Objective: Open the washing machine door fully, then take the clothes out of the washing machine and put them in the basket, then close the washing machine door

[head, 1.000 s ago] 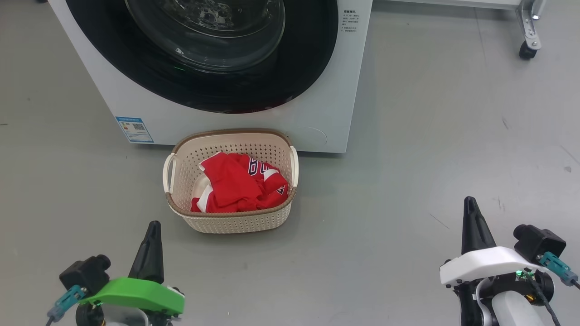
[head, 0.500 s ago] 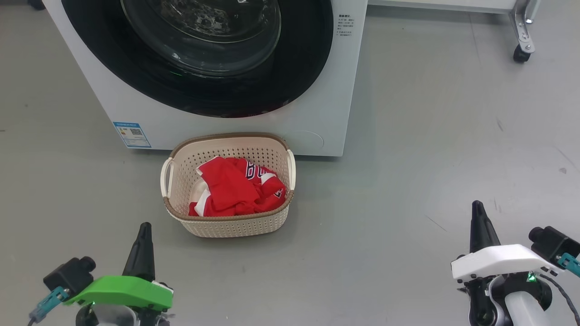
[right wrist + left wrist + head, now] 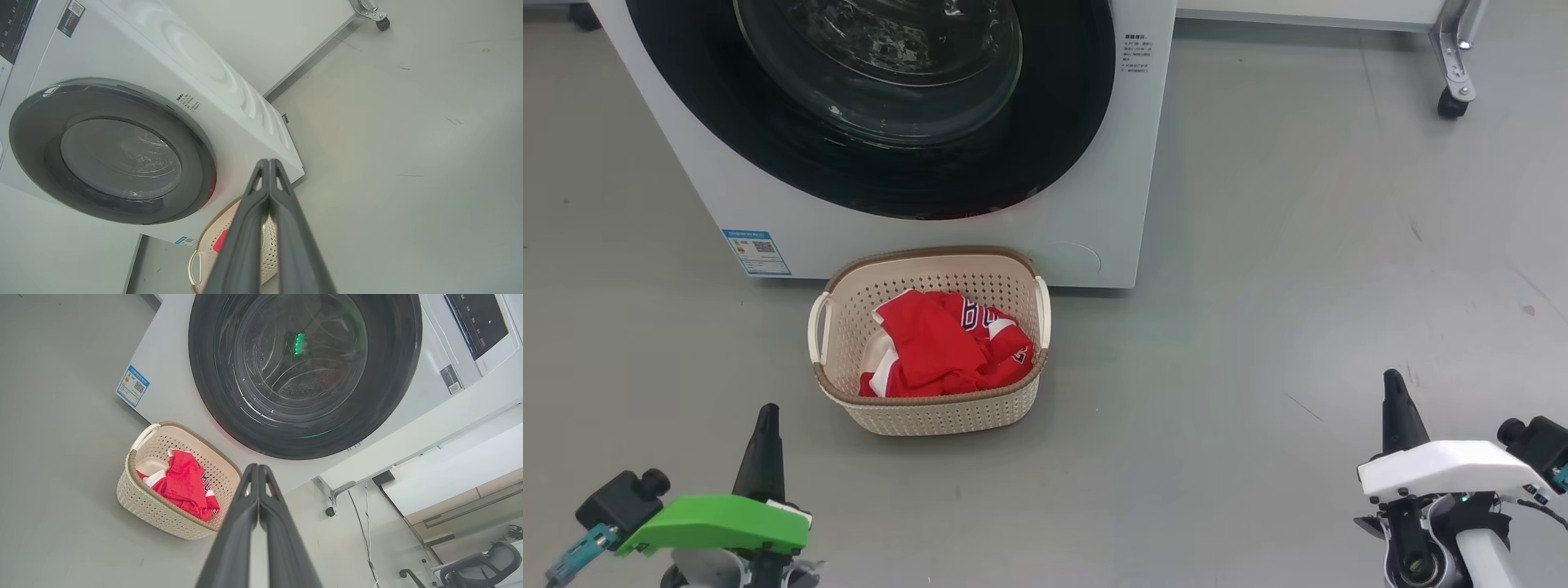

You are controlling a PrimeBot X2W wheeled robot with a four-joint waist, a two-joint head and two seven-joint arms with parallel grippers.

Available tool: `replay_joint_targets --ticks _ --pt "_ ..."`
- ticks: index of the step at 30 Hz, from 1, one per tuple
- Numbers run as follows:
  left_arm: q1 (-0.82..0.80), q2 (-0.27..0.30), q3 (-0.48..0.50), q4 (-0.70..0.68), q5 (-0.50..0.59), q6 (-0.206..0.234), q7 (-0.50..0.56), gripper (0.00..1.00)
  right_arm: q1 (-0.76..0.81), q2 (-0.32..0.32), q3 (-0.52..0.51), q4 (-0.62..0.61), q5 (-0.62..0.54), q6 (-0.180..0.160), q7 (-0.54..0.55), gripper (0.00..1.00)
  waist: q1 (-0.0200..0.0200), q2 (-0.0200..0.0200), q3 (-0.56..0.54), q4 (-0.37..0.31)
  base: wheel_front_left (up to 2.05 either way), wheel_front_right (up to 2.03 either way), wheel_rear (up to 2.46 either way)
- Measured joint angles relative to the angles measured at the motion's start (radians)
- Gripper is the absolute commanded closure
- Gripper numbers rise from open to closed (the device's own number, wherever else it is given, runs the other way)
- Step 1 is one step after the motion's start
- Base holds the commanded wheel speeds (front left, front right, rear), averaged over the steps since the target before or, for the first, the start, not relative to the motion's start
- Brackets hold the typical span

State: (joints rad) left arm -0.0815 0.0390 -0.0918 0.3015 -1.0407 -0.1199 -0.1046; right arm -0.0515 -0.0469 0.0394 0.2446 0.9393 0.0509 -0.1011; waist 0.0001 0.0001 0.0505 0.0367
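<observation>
Clothes [image 3: 935, 351] lie bunched in the basket [image 3: 947, 415]. At lower left, the left gripper [image 3: 766, 416] points upward, fingers pressed together, holding nothing. The basket sits just before the washing machine [image 3: 1123, 163], whose door [image 3: 1062, 106] is closed. At lower right, the right gripper [image 3: 1393, 384] points up too, likewise closed and empty.

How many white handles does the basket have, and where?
2. One handle sits on the basket's left end in the head view, the other handle on its right end; none seems hidden.

The washing machine door [image 3: 874, 90] has a glossy black rim and clear glass. The basket [image 3: 931, 412] is matt perforated plastic; the clothes [image 3: 931, 351] inside are red cloth.
</observation>
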Motion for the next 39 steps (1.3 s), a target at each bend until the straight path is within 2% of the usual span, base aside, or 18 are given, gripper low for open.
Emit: replay_joint_targets --ticks 39 --pt "0.000 0.013 0.089 -0.016 -0.437 0.000 0.128 1.00 -0.003 -0.010 -0.096 0.024 0.503 0.049 0.131 1.00 0.0000 0.0000 -0.035 -0.027 0.00 0.00 0.00"
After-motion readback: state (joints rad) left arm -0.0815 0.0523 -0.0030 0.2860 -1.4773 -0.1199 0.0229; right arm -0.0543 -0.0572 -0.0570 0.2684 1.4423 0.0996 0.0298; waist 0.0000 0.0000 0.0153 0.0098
